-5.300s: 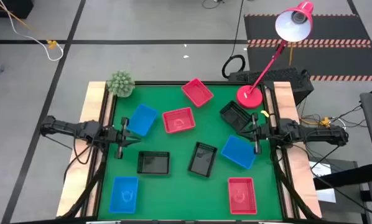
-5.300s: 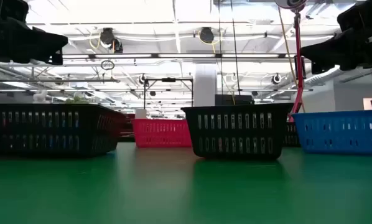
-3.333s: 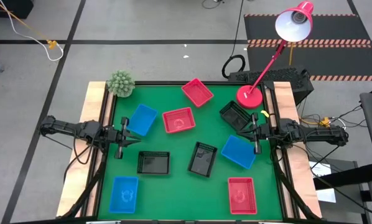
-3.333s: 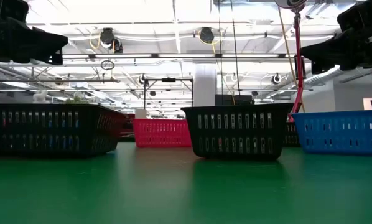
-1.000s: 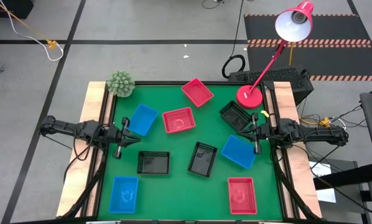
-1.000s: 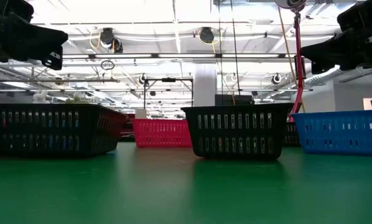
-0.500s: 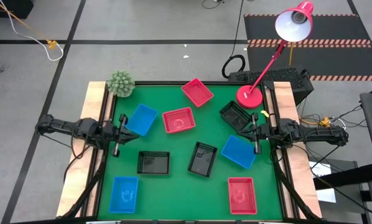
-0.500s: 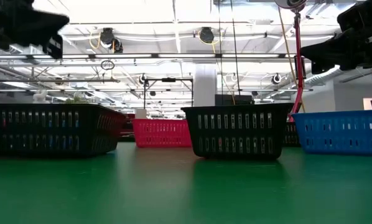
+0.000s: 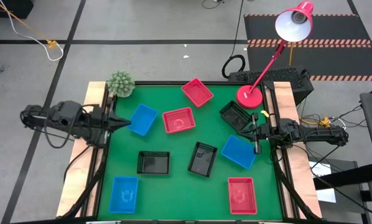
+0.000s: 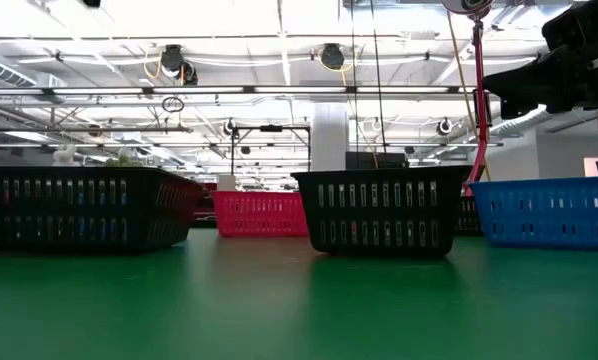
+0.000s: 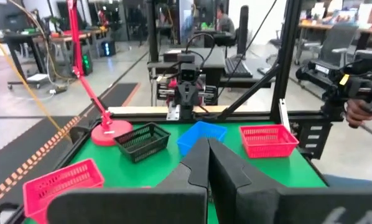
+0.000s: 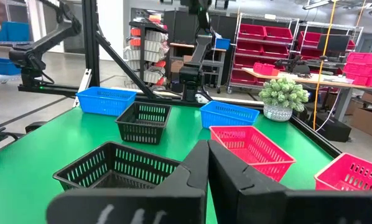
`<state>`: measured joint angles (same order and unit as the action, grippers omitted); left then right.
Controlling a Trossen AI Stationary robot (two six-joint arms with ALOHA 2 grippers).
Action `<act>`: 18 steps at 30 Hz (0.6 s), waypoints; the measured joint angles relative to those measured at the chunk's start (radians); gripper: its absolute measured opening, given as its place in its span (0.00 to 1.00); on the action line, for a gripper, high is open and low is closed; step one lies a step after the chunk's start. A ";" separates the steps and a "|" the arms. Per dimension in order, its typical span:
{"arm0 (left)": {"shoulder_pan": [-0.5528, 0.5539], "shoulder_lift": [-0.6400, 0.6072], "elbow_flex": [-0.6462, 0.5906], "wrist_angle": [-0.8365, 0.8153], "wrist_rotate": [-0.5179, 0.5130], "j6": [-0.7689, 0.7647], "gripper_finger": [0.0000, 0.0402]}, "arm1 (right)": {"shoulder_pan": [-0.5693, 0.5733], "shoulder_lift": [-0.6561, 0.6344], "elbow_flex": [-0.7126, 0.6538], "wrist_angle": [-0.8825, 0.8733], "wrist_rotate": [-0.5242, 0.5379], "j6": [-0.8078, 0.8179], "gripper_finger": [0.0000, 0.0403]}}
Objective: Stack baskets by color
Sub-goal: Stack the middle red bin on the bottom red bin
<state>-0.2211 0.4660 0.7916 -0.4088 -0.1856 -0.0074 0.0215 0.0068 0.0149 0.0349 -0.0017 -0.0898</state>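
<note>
Several baskets lie singly on the green table (image 9: 173,180). Three are blue (image 9: 142,119) (image 9: 238,151) (image 9: 124,193), three red (image 9: 178,120) (image 9: 197,92) (image 9: 241,195) and three black (image 9: 236,116) (image 9: 203,158) (image 9: 153,162). My left gripper (image 9: 124,124) is shut and raised at the table's left edge, pointing level toward the far-left blue basket. Its closed fingers (image 11: 208,163) hold nothing. My right gripper (image 9: 253,134) waits shut at the right edge, between a black and a blue basket. Its fingers (image 12: 206,163) are also closed on nothing.
A red desk lamp's round base (image 9: 249,96) stands at the far right corner, and its arm leans over the table's edge. A small green plant (image 9: 120,83) sits at the far left corner. Bare green mat lies along the near edge between the blue and red baskets.
My left arm has lifted. Its gripper has gone up out of the top of the low view and stayed level, now pointing across the table. My right arm and all the baskets have kept still.
</note>
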 joint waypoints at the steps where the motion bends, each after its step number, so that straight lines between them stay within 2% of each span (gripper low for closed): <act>1: 0.000 0.025 0.041 -0.017 0.000 0.002 0.01 | 0.000 0.000 0.000 0.002 0.000 0.000 0.00; 4: 0.000 0.094 0.145 -0.042 0.000 0.002 0.01 | 0.000 0.000 0.000 0.024 0.000 0.013 0.00; 7: -0.004 0.144 0.197 -0.041 0.000 0.001 0.01 | 0.000 0.000 0.000 0.040 0.001 0.091 0.00; 15: -0.012 0.238 0.154 -0.031 -0.002 0.087 0.02 | 0.000 0.000 0.002 0.063 0.000 0.291 0.00; 18: -0.008 0.259 0.154 -0.007 -0.002 0.116 0.02 | 0.000 0.005 0.040 0.066 0.006 0.342 0.00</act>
<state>-0.2295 0.7252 0.9455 -0.4154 -0.1871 0.1083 0.0216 0.0113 0.0548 0.1009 0.0044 0.2524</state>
